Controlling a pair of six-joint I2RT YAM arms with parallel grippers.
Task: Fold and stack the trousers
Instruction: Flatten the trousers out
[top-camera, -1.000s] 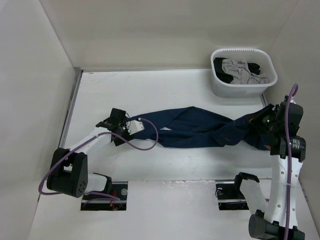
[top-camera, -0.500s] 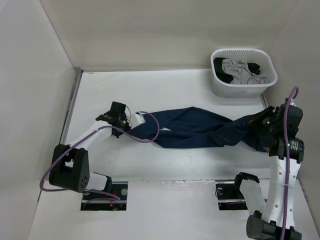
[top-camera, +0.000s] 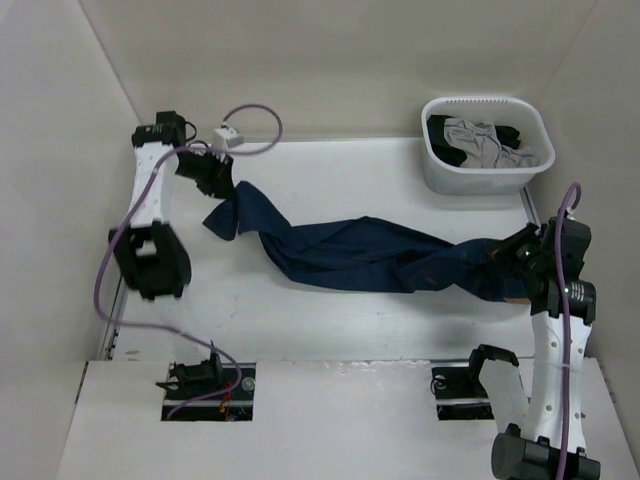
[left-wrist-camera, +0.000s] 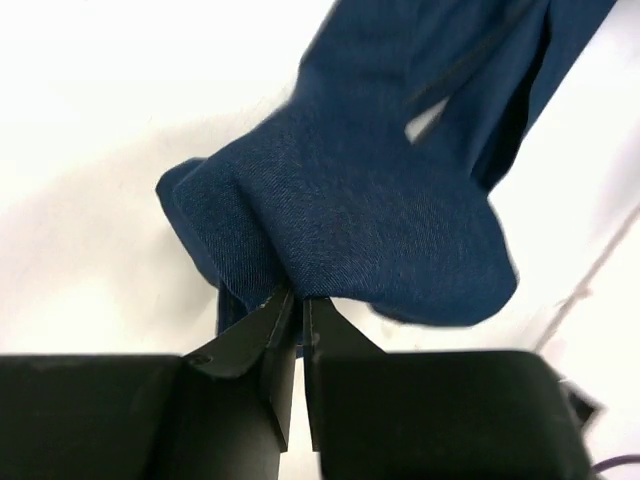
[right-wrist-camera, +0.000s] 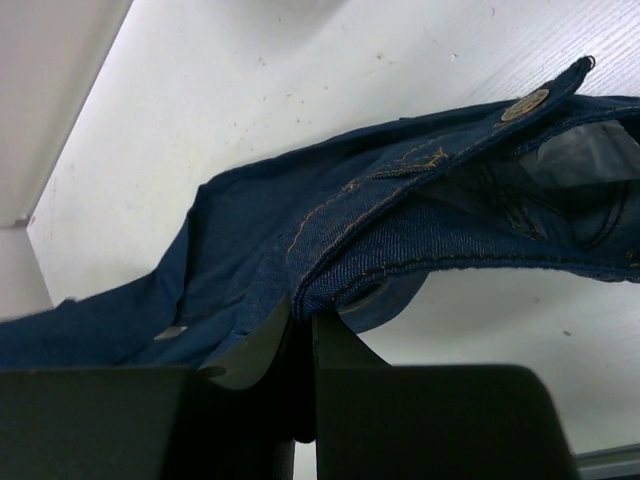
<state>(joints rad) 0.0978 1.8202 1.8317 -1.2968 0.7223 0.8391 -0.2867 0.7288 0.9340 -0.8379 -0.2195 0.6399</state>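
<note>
The dark blue denim trousers (top-camera: 370, 256) stretch across the table from far left to right. My left gripper (top-camera: 212, 176) is raised at the far left and shut on the leg end, which hangs below it in a bunch (left-wrist-camera: 340, 210). My right gripper (top-camera: 522, 255) at the right edge is shut on the waistband (right-wrist-camera: 440, 215), where orange stitching and a metal button (right-wrist-camera: 524, 104) show. The cloth between the two grips sags onto the table.
A white plastic basket (top-camera: 436, 172) with grey and black clothes stands at the back right. Side walls close in the table on the left and right. A purple cable (top-camera: 255, 128) loops above the left arm.
The left gripper closed on the leg end and swung it up and toward the back, pulling the trousers longer. The right gripper stayed shut on the waistband, nearly still.
</note>
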